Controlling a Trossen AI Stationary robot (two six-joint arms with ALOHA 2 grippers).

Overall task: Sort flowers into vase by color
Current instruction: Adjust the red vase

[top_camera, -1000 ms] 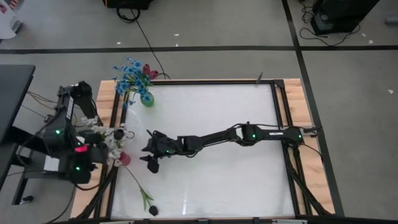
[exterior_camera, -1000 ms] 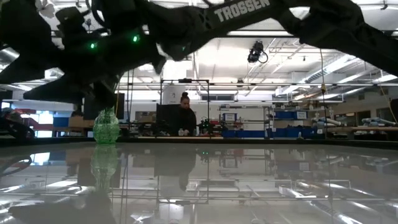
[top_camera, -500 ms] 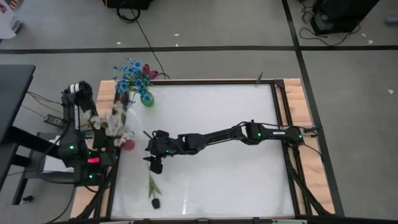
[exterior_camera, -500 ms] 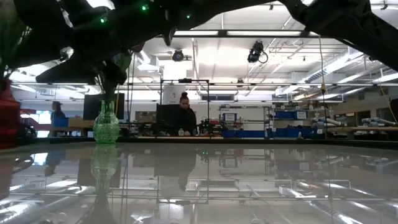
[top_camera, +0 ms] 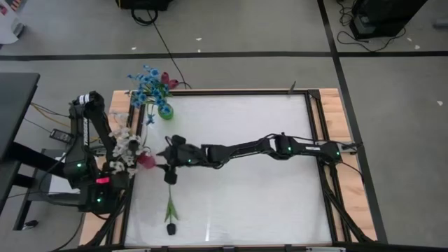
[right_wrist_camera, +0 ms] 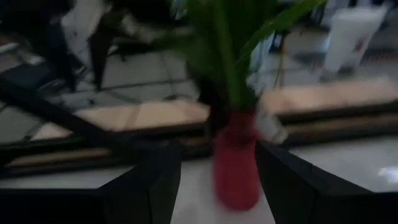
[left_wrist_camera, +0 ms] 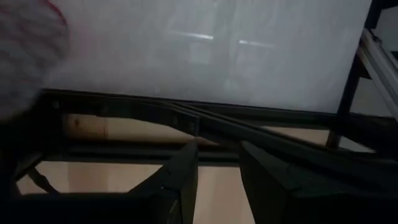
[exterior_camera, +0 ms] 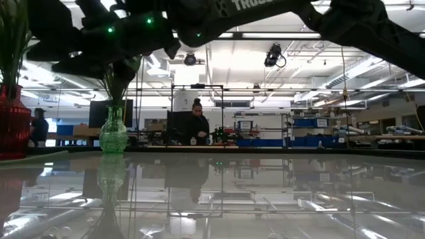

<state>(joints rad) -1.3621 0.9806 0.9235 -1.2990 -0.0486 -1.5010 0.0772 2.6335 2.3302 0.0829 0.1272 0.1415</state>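
Note:
A green vase (top_camera: 166, 110) (exterior_camera: 113, 136) stands at the table's far left corner with blue flowers (top_camera: 146, 87) in it. A red vase (top_camera: 147, 159) (exterior_camera: 13, 129) stands on its base near the left edge and holds white flowers (top_camera: 126, 143). One flower with a dark head (top_camera: 171, 228) lies flat by the near edge. My right gripper (right_wrist_camera: 217, 155) is open and points level at the red vase (right_wrist_camera: 236, 168), just short of it. My left gripper (left_wrist_camera: 219, 152) points down over the wooden left border. A narrow gap shows between its fingers, with nothing in it.
A wooden border and dark frame rails (top_camera: 318, 140) run round the white tabletop (top_camera: 252, 203). Cables lie on the floor beyond the far edge. In the low view, people (exterior_camera: 197, 123) stand at benches far behind the table.
My left arm has sunk beside the table's left edge. The red vase with the white flowers now stands in the low view's left, where it did not show before. The dark-headed flower lay slanting toward the vase and now lies straight. My right gripper has risen a little.

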